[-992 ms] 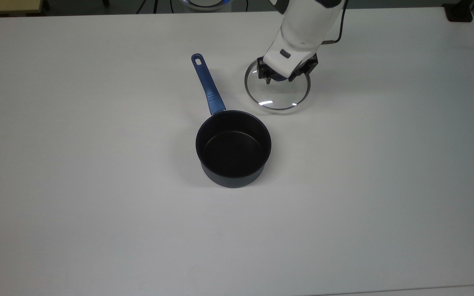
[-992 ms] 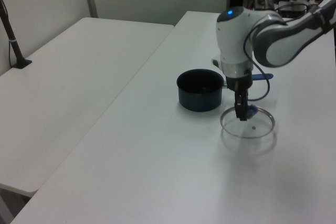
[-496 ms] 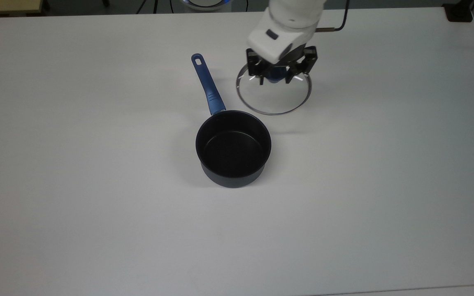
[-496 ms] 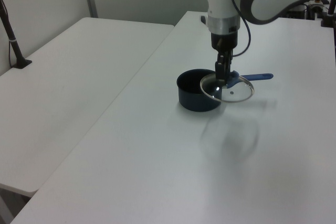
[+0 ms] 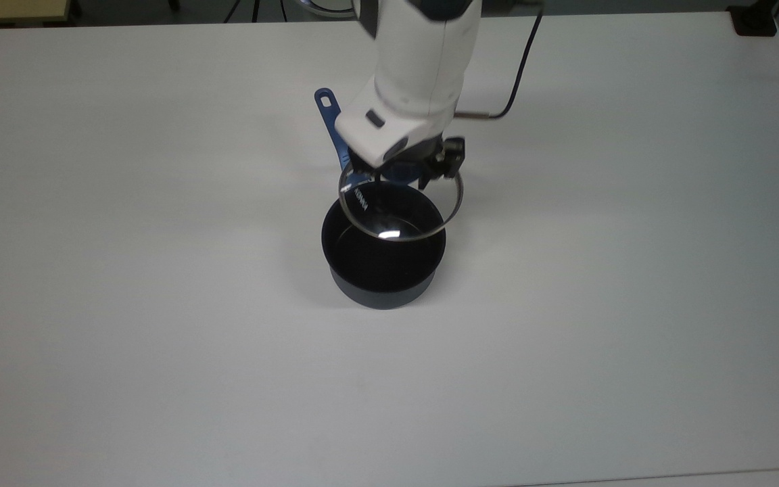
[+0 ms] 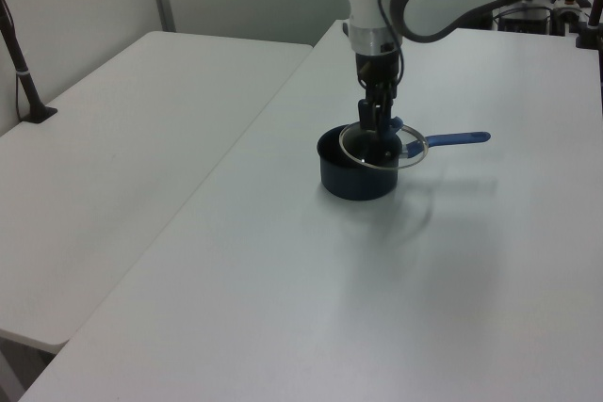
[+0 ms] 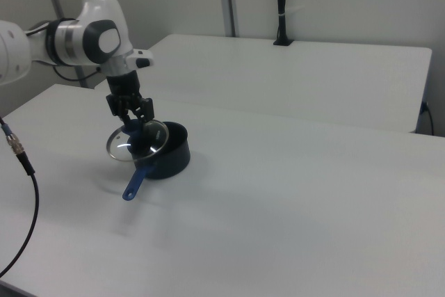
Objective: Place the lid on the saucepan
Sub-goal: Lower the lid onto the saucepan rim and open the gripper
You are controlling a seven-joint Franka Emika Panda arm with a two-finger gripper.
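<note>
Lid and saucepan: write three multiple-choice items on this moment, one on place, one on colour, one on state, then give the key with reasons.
1. Where is the lid?
A. Flat on the table
B. Held in the air, partly over the saucepan
C. Inside the saucepan

2. What colour is the saucepan's handle?
A. Blue
B. Red
C. White

3. How do the gripper's jaws stand?
A. Open, away from the lid
B. Shut on the lid's knob
C. Shut on the saucepan's handle

Key:
1 B: the left view shows the lid raised above the pan's rim, and the top view shows it offset toward the handle.
2 A: the handle reads blue in the left view and the right view.
3 B: the lid hangs from the jaws at its centre.
</note>
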